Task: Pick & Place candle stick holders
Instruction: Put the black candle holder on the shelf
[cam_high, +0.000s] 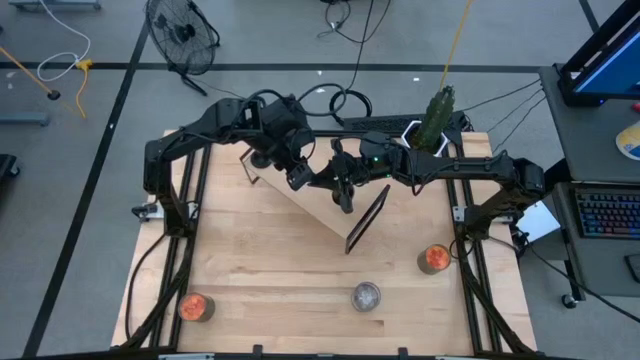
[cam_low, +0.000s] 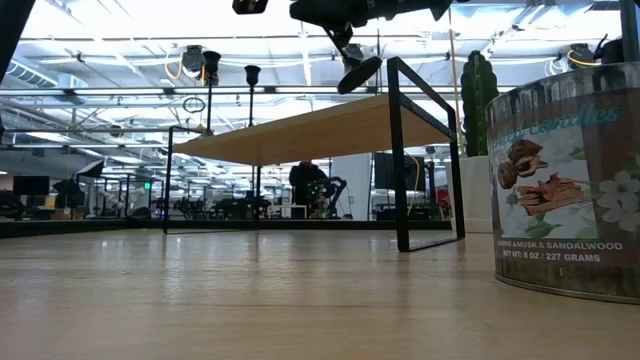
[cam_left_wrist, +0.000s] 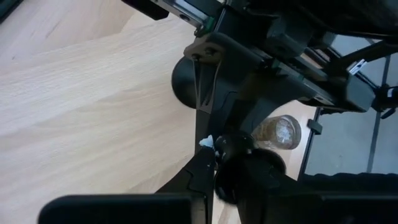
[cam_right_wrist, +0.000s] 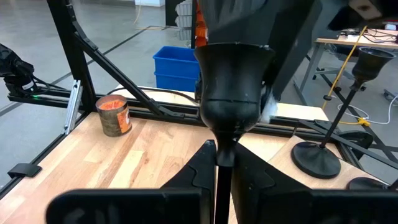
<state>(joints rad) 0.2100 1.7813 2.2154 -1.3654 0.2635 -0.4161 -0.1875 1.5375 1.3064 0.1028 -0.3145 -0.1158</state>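
While the right tool pinches a black candle holder, the left tool is nearly shut.

One black candle holder with a cup top is upright in the air on a thin stem. Two more black ones stand on a raised shelf. Two orange cups and a silvery cup sit on the table, well apart.
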